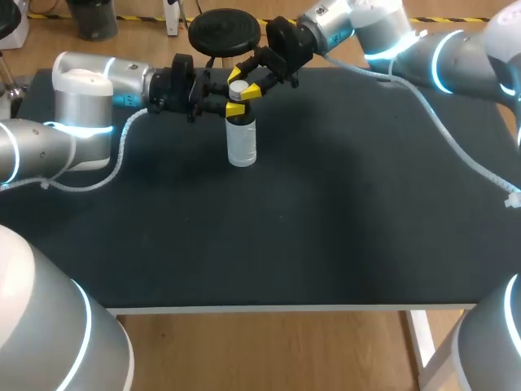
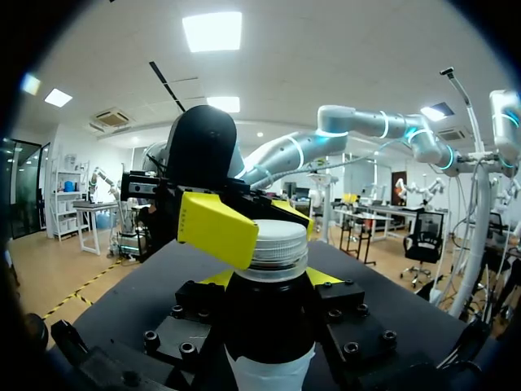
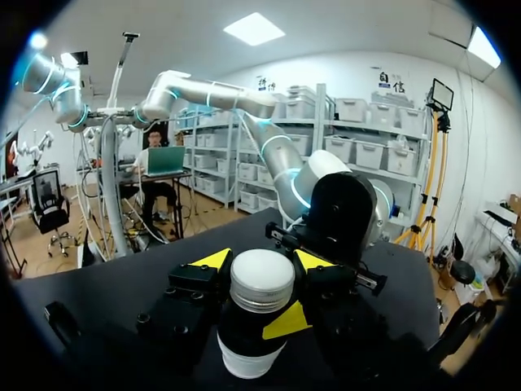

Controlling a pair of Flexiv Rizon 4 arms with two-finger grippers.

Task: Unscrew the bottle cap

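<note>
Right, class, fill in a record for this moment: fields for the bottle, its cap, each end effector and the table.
bottle: standing upright on the table
cap: pale, on the bottle's neck, not yet off
left end effector: shut on the bottle just below the cap
right end effector: shut on the cap, a yellow tip on either side
table: black top

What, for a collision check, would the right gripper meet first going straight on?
The bottle cap, already between the fingers of the right gripper; beyond, probably the left gripper, depth unclear.
</note>
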